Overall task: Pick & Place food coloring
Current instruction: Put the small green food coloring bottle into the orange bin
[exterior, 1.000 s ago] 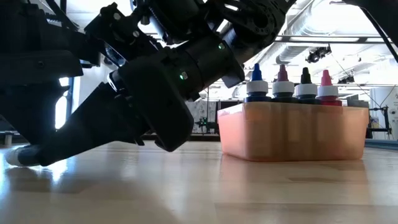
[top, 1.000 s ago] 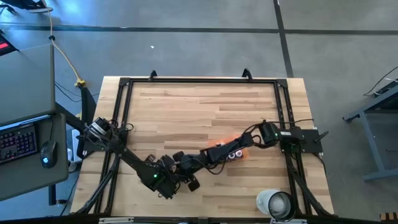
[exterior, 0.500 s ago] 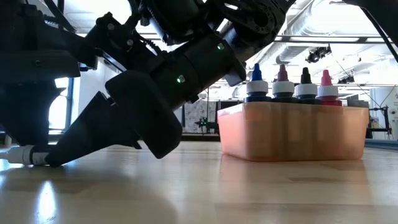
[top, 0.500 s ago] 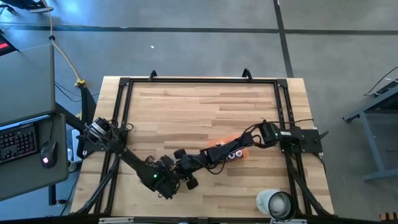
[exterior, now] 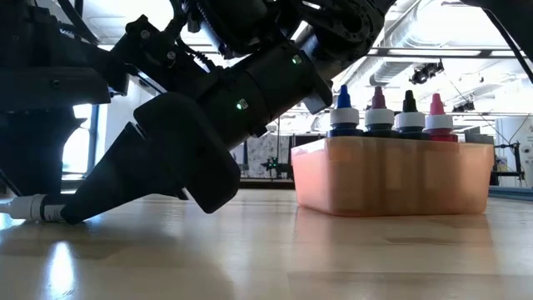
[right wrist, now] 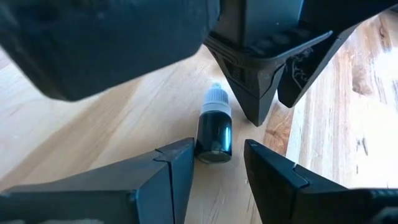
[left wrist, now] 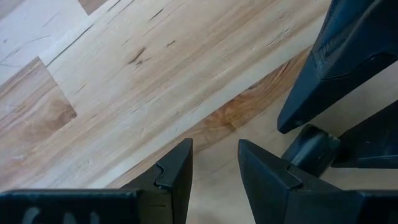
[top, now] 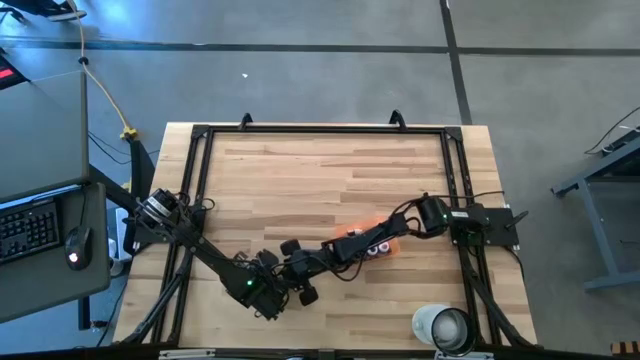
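One food coloring bottle [right wrist: 214, 127], dark-bodied with a whitish cap, lies on its side on the wood; its cap [exterior: 33, 207] shows at the low view's left edge. My right gripper [right wrist: 217, 152] is open, low over the table, with a finger on each side of the bottle's base end. My left gripper [left wrist: 216, 155] is open and holds nothing; its fingers [right wrist: 255, 93] point down just beyond the cap. In the high view the two grippers, right [top: 292, 250] and left [top: 305, 292], meet near the table's near edge. Other bottles [exterior: 391, 112] stand upright in the orange tray [exterior: 391, 179]. My right gripper comes at the lying bottle slanting down from the table's right, along its length. One finger [right wrist: 180, 155] is close against the bottle's base end [right wrist: 205, 149], but I cannot tell whether it touches. The other finger stands clear of it.
The orange tray [top: 392, 238] sits right of the grippers under the right arm. A white round cup [top: 443, 328] stands at the near right corner. A black frame runs along the table's edges. Bare wood lies toward the far side.
In the low view the right gripper has tipped and its fingertip has drawn back a little toward the right. The bottle's cap, blurred a second ago, now lies still and clear of the fingertip. Little has moved in the last half second.
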{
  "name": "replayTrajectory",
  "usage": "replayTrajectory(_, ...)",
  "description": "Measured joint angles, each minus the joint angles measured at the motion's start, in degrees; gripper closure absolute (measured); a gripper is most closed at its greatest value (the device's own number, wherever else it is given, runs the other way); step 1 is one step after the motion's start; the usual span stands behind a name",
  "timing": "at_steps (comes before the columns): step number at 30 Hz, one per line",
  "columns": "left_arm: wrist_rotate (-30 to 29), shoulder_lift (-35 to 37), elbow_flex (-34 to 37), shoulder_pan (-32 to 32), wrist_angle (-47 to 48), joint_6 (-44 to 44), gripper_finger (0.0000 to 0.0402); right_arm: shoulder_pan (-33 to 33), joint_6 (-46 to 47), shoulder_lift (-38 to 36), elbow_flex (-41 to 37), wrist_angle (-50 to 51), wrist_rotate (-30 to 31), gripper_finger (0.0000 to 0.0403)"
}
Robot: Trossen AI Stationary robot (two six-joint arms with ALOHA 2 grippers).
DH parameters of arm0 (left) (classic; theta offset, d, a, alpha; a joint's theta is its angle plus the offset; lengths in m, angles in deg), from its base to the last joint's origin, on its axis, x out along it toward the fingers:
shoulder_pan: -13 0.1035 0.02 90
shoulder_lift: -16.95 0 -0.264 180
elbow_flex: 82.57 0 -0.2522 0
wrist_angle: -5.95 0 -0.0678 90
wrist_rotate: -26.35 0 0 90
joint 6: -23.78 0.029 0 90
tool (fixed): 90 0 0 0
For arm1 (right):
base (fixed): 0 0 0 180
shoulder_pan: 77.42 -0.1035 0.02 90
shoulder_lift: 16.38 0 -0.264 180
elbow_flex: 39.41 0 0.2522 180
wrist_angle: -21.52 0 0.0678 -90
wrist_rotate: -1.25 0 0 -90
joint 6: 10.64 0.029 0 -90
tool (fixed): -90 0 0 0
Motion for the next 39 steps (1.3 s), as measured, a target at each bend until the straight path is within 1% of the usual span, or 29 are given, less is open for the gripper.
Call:
replayTrajectory(10, 0.2, 0.0, 0.0, 0.0, 0.2, -1.5, 0.0276, 0.1, 0.3, 0.0, 0.0, -1.2, -2.0, 0.0274)
replayTrajectory(19, -2.8, 0.0, 0.0, 0.0, 1.6, -1.5, 0.0276, 0.1, 0.4, 0.0, 0.0, -1.4, -3.9, 0.0317)
replayTrajectory(23, -2.8, 0.0, 0.0, 0.0, 1.5, -1.5, 0.0276, 0.1, -0.7, 0.0, 0.0, -1.6, -2.8, 0.0333)
replayTrajectory(26, -2.8, 0.0, 0.0, 0.0, 1.4, -1.5, 0.0276, 0.1, -1.1, -0.4, -0.1, -1.2, -1.7, 0.0336)
replayTrajectory(29, -2.9, 0.0, -0.1, 0.0, 1.4, -1.5, 0.0276, 0.1, -1.6, -2.5, -0.2, 1.0, -1.9, 0.0335)
replayTrajectory(30, -3.8, 0.0, -0.1, 0.0, 1.4, -1.8, 0.0276, 0.1, -2.8, -3.7, -0.2, 3.0, -1.6, 0.0335)
replayTrajectory(32, -4.3, 0.1, -0.1, 0.0, 1.4, -2.3, 0.0276, 0.0, -4.0, -5.9, -0.1, 7.5, 0.8, 0.0335)
replayTrajectory(33, -3.5, 0.1, -0.1, 0.0, 1.7, -2.9, 0.0276, 0.0, -4.6, -7.1, -0.1, 10.5, 2.2, 0.0336)
replayTrajectory(36, -2.0, 0.1, -0.1, 0.0, 5.9, -6.3, 0.0276, 0.1, -7.2, -11.2, -0.1, 19.5, 5.4, 0.0338)
replayTrajectory(39, -2.2, 0.1, -0.1, -0.1, 10.9, -11.8, 0.0276, 0.2, -9.6, -14.7, 0.0, 27.5, 7.7, 0.0336)
